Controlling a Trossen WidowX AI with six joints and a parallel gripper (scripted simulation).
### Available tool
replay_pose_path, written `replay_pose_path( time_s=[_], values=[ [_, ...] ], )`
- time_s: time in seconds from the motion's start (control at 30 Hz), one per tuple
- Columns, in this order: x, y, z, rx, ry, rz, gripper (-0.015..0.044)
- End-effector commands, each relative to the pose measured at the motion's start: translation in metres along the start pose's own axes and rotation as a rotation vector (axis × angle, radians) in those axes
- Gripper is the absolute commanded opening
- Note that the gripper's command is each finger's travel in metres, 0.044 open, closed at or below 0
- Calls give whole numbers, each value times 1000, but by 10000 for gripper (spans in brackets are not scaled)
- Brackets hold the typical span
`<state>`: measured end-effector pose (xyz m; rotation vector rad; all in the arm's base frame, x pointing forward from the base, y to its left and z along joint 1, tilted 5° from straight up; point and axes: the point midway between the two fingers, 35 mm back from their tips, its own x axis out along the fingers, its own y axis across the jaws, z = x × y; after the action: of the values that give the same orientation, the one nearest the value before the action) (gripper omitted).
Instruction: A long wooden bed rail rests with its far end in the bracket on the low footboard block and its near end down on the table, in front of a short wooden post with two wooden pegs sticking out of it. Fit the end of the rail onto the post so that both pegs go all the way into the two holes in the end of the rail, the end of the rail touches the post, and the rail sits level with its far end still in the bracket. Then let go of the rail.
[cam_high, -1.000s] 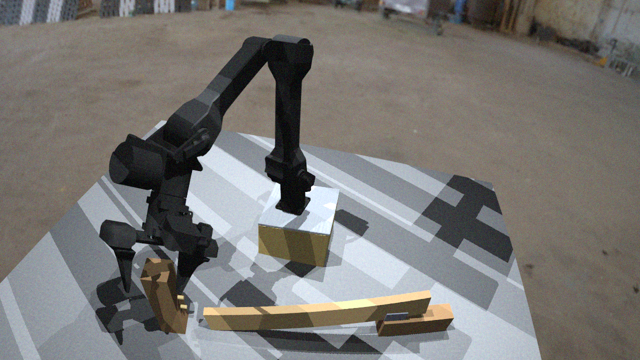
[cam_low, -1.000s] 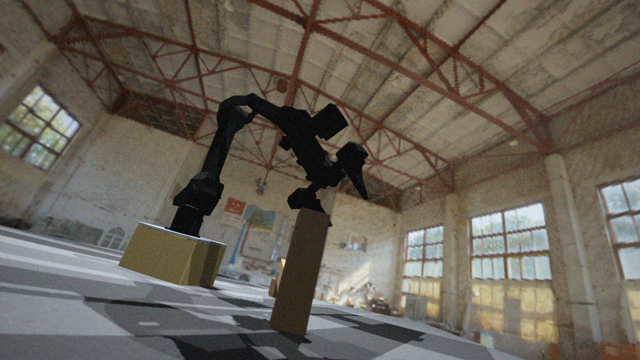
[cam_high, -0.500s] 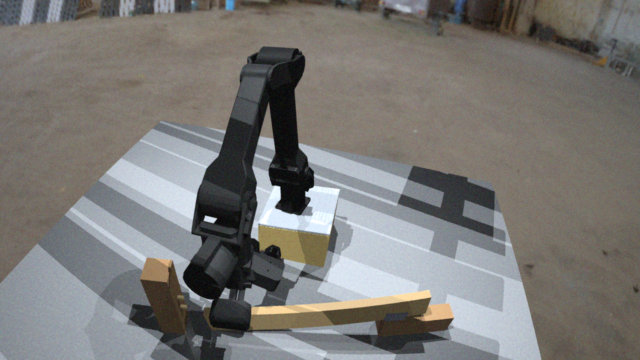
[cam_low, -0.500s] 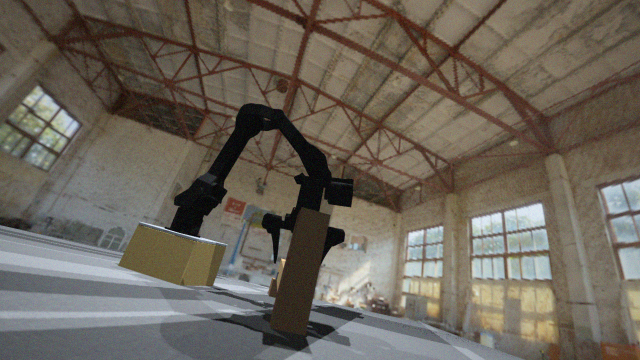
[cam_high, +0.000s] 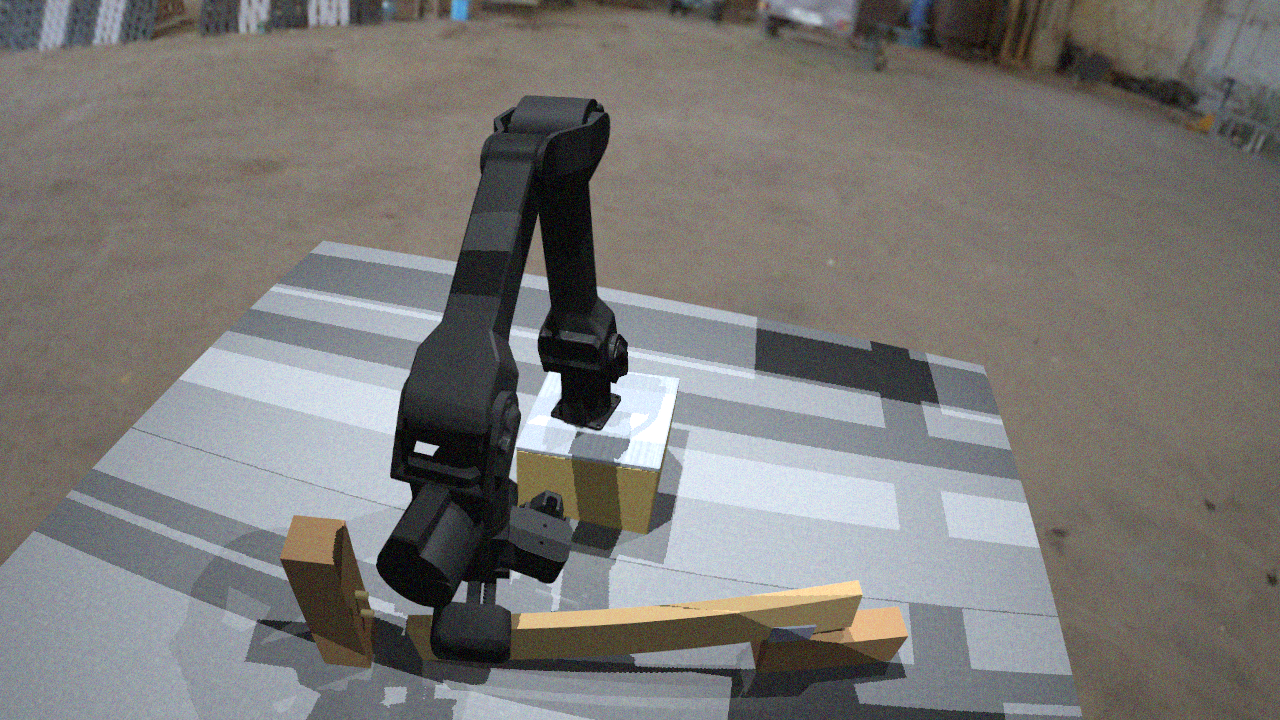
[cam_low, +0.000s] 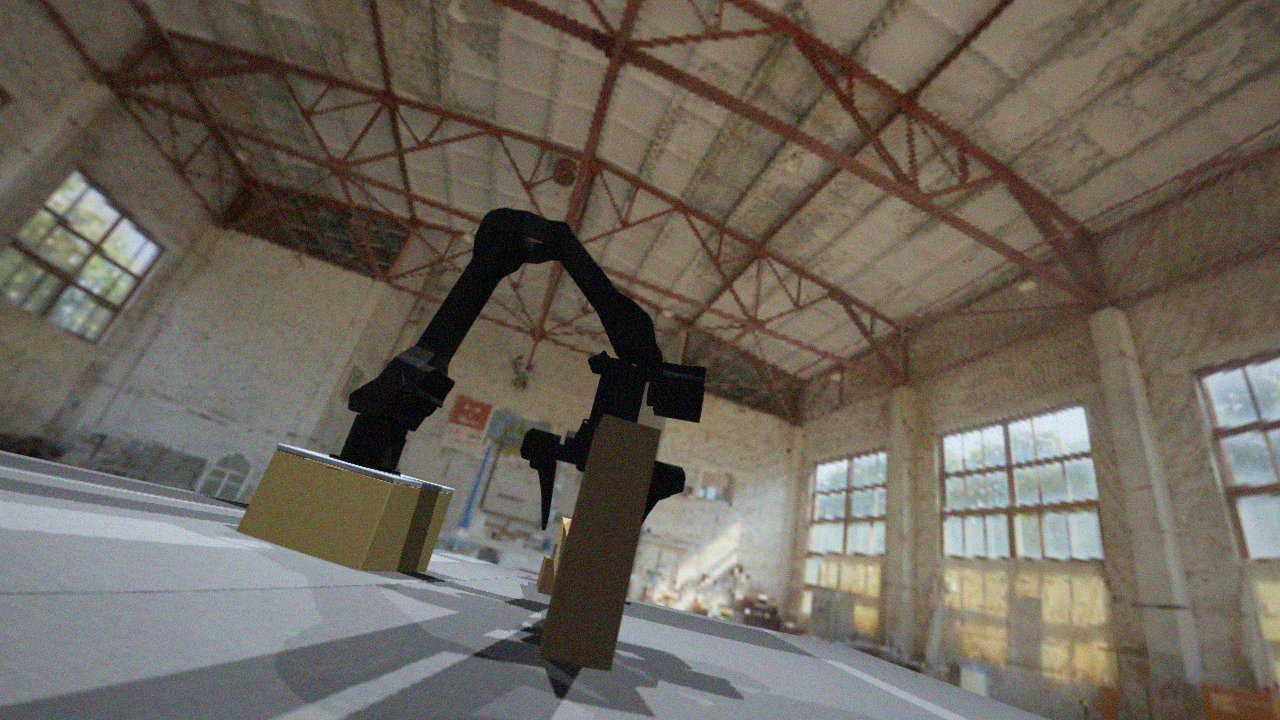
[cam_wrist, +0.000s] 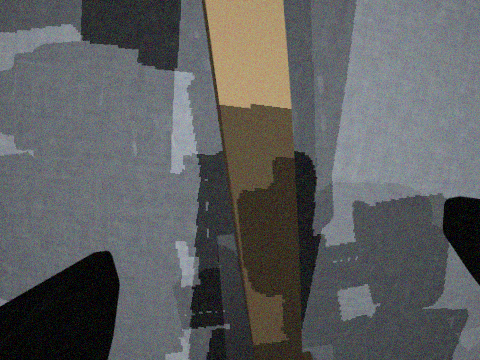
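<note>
One rail (cam_wrist: 250, 40) under open gripper (cam_wrist: 267, 274)

Open gripper (cam_low: 601, 483) behind post (cam_low: 601, 537)
</note>
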<state>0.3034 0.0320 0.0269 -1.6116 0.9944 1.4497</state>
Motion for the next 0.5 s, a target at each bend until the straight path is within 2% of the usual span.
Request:
replay_pose_path(
  time_s=[0.0,0.47],
  values=[
    [8,1,0,-5,2,8,440],
    [31,1,0,-5,2,8,440]
  ],
)
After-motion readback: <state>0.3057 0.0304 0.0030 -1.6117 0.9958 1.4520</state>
